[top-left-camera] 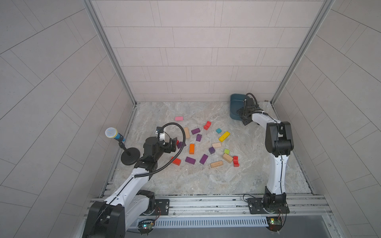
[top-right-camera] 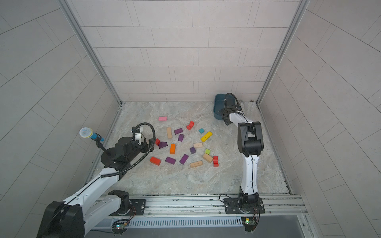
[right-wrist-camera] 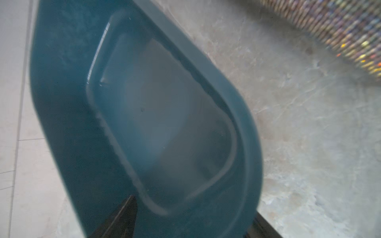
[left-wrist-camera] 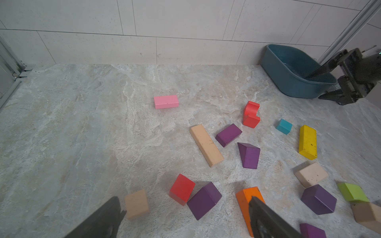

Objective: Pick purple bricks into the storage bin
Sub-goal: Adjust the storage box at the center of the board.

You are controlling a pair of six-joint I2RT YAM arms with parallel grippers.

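Tiled walls [top-left-camera: 185, 51] ring marbled tabletop [top-left-camera: 195, 179] — purple bricks [top-left-camera: 190, 160], perhaps six.

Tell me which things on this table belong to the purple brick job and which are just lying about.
Belong to the job:
purple bricks, six scattered on the table
storage bin

Just lying about:
pink block
red blocks
orange block
yellow block
teal cube
green cube
plain wooden blocks
microphone
glittery cylinder
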